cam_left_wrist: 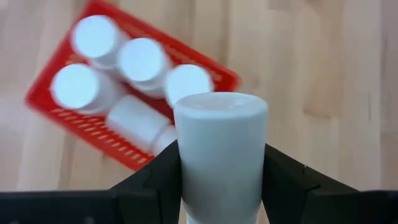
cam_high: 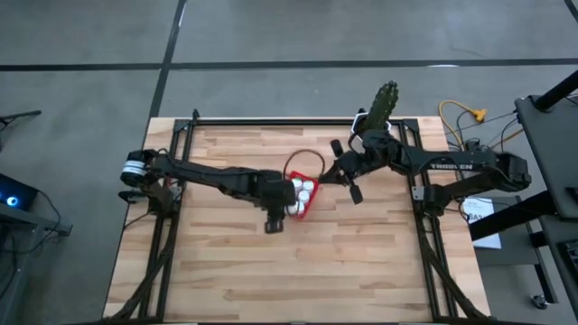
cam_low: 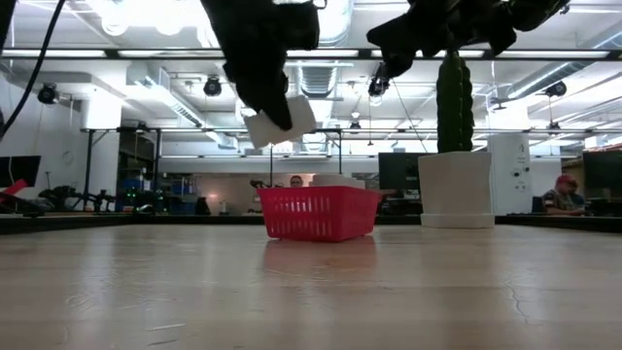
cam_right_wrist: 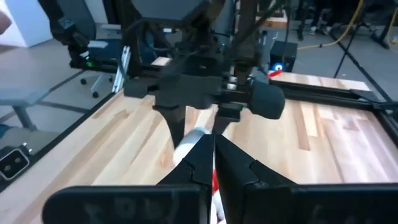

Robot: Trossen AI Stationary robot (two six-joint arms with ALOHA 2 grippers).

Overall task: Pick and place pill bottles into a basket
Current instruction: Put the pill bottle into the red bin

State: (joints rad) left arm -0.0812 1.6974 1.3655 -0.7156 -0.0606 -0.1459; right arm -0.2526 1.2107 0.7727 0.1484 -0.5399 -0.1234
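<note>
- The left gripper [cam_left_wrist: 221, 180] is raised above the counter [cam_high: 298, 271], just beside the basket [cam_high: 303, 198], on its near side in the high view.
- Its fingers [cam_left_wrist: 152, 180] are closed partway onto a white pill bottle [cam_left_wrist: 221, 155]; one finger presses each side of the bottle body, and the cap end projects beyond the fingertips.
- In the low view the held bottle [cam_low: 280, 121] hangs tilted in the air, well above the basket rim [cam_low: 316, 192] and slightly to one side of it.
- The basket is red, with slotted sides, and stands on the wooden counter near its centre.
- Five pill bottles [cam_left_wrist: 143, 59] are inside the basket. Four stand upright with caps facing up; the fifth [cam_left_wrist: 140, 121] lies on its side along one long wall.
- The right gripper [cam_high: 346, 183] is raised beside the opposite side of the basket, apart from it. Its fingers [cam_right_wrist: 239, 165] are fully closed against each other and hold nothing.
- A white pot with a green cactus [cam_low: 455, 156] stands at the far edge of the counter, behind the right arm.
</note>
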